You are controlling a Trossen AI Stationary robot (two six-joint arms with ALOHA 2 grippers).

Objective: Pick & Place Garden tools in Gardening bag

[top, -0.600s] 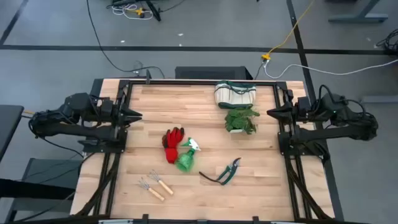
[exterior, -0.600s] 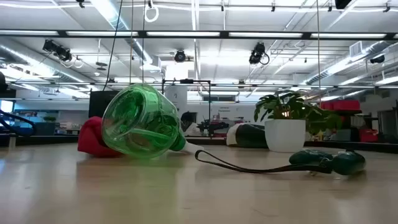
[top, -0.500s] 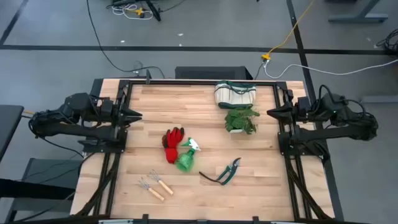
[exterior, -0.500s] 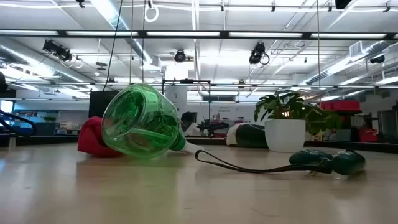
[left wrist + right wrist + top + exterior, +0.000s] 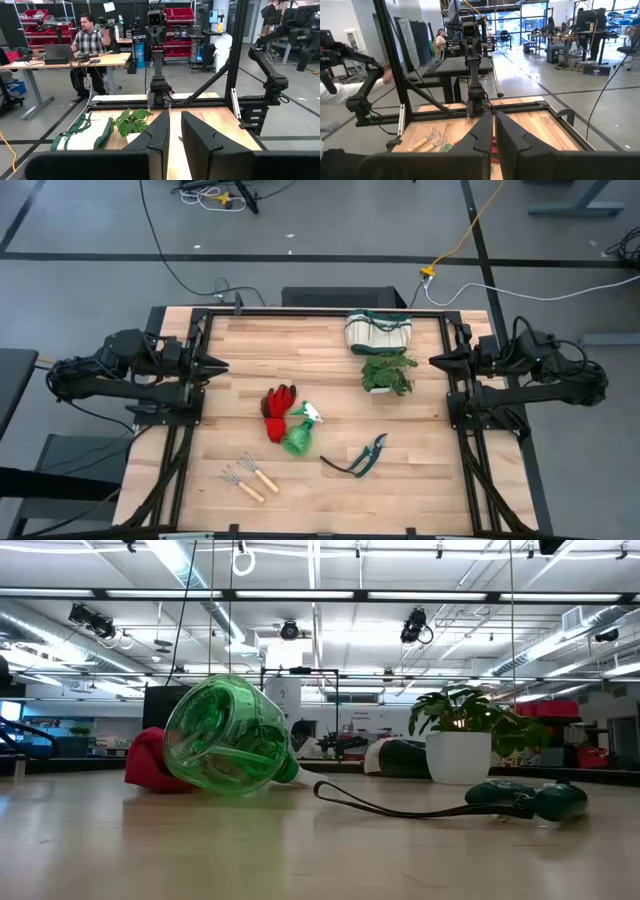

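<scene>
The red gloves (image 5: 279,412) and the green spray bottle (image 5: 299,435) lie side by side mid-table; the bottle lies on its side (image 5: 225,735). Near the front edge lie the green-handled pruning shears (image 5: 362,457) and two wooden-handled rakes (image 5: 250,475). At the far edge the cream gardening bag (image 5: 378,332) stands on the table. My left gripper (image 5: 222,364) is parked at the table's left edge and my right gripper (image 5: 434,361) at its right edge. The left is slightly open and the right shut; both are level, pointing inward, with nothing between the fingers (image 5: 174,135) (image 5: 493,131).
A leafy potted plant (image 5: 388,373) stands just in front of the bag. The black frame rails (image 5: 190,430) run along both table sides. A person (image 5: 90,40) sits at a desk beyond the table. Bare wood lies between the tools and each gripper.
</scene>
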